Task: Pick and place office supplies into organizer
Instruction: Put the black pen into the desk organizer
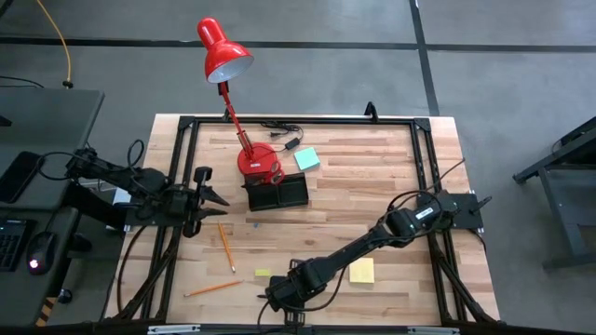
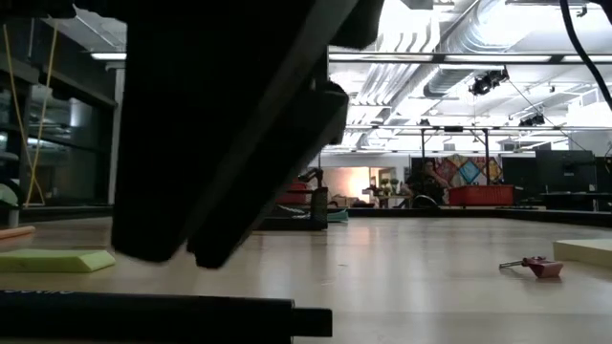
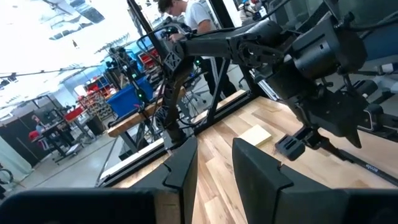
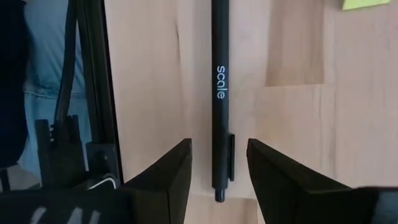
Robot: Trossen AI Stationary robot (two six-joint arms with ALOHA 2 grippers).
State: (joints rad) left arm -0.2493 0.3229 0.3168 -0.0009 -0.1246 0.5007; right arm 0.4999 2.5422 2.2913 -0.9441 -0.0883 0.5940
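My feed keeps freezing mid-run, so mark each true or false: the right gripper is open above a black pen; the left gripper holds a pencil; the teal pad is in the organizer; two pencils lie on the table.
1. The right gripper is open above the black pen: true.
2. The left gripper holds a pencil: false, it is open and empty.
3. The teal pad is in the organizer: false, it lies on the table beside it.
4. Two pencils lie on the table: true.
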